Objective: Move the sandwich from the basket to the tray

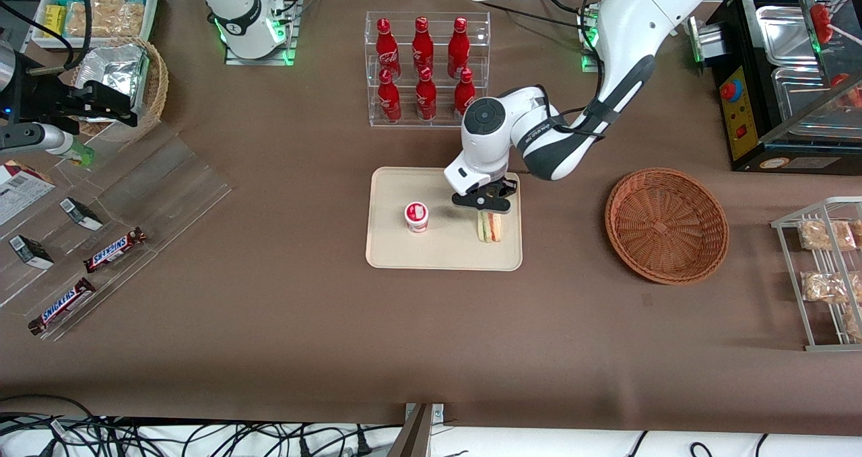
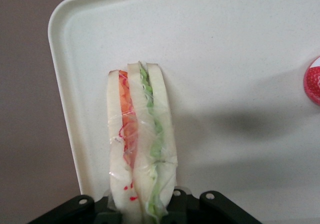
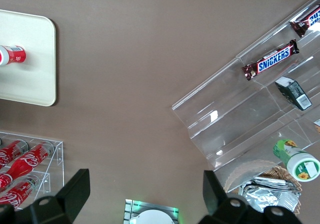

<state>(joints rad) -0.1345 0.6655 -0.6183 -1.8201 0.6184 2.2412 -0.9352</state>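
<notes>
The clear-wrapped sandwich (image 1: 490, 228) stands on edge on the cream tray (image 1: 438, 255), close to the tray's rim at the working arm's end. My gripper (image 1: 490, 208) hangs just above it, shut on the sandwich's upper end. In the left wrist view the sandwich (image 2: 142, 139) shows pale bread with orange-red and green layers. It runs out from between the fingers of the gripper (image 2: 142, 204) over the tray (image 2: 225, 58). The reddish-brown wicker basket (image 1: 667, 225) sits empty, toward the working arm's end of the table.
A small cup with a red-and-white lid (image 1: 417, 216) stands on the tray beside the sandwich. A clear rack of red bottles (image 1: 421, 66) stands farther from the front camera. A wire rack of snack packets (image 1: 825, 275) and a black appliance (image 1: 788, 87) flank the basket.
</notes>
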